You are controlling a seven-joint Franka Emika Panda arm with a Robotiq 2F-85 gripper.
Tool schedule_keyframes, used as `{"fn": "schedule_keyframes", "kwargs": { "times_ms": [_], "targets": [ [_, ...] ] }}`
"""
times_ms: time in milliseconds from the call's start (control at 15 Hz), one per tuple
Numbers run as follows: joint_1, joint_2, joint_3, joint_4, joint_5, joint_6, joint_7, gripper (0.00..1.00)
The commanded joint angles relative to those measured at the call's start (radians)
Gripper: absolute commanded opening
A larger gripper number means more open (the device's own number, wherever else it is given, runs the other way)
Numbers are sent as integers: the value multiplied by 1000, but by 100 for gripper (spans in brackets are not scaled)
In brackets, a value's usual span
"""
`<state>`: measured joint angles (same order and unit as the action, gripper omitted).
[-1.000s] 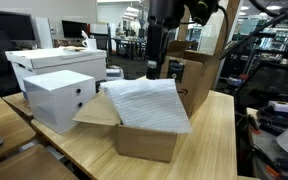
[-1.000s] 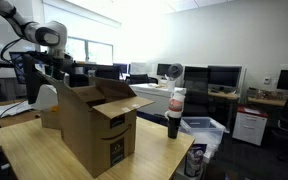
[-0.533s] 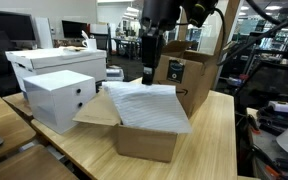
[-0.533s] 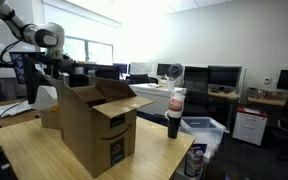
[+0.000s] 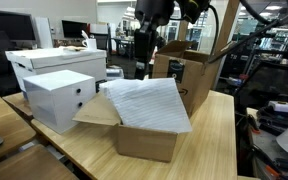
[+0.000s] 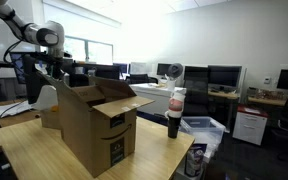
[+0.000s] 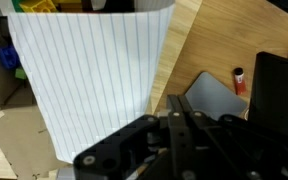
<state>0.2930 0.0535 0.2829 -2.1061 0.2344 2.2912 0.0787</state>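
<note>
Attention is drawn first to the tool (image 5: 141,68), which is seen in an exterior view hanging from the dark arm (image 5: 162,12) above the bench (image 5: 216,140). Its fingers are pressed together, and this is also shown in the wrist view (image 7: 179,108). Whether something thin is pinched between them cannot be told.

The white ribbed sheet (image 5: 146,104) is laid over the open cardboard box (image 5: 144,146) and covers most of its opening. The tool is placed at about 12 o'clock from this sheet, near its far edge. In the wrist view the sheet (image 7: 89,70) is found at about 10 o'clock from the tool.

A taller cardboard box (image 5: 189,78) is seen at 3 o'clock from the tool, and white boxes (image 5: 59,98) at 8 o'clock. A small red and white stick (image 7: 239,77) and a grey flat piece (image 7: 216,98) are lying on the bench.
</note>
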Motion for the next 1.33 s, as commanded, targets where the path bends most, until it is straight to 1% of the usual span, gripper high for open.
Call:
{"fn": "schedule_keyframes", "kwargs": {
  "times_ms": [0, 133, 200, 533, 667, 1067, 1267],
  "targets": [
    [-1, 48, -3, 17, -65, -7, 29, 5],
    [-5, 71, -12, 9, -90, -2, 36, 3],
    [-8, 84, -18, 6, -99, 15, 39, 4],
    [-14, 147, -61, 15, -149, 6, 61, 3],
    [-17, 173, -82, 10, -175, -6, 94, 4],
    [-19, 224, -117, 1, -204, -28, 153, 3],
    [-16, 249, -127, -8, -201, -38, 176, 3]
  ]
}}
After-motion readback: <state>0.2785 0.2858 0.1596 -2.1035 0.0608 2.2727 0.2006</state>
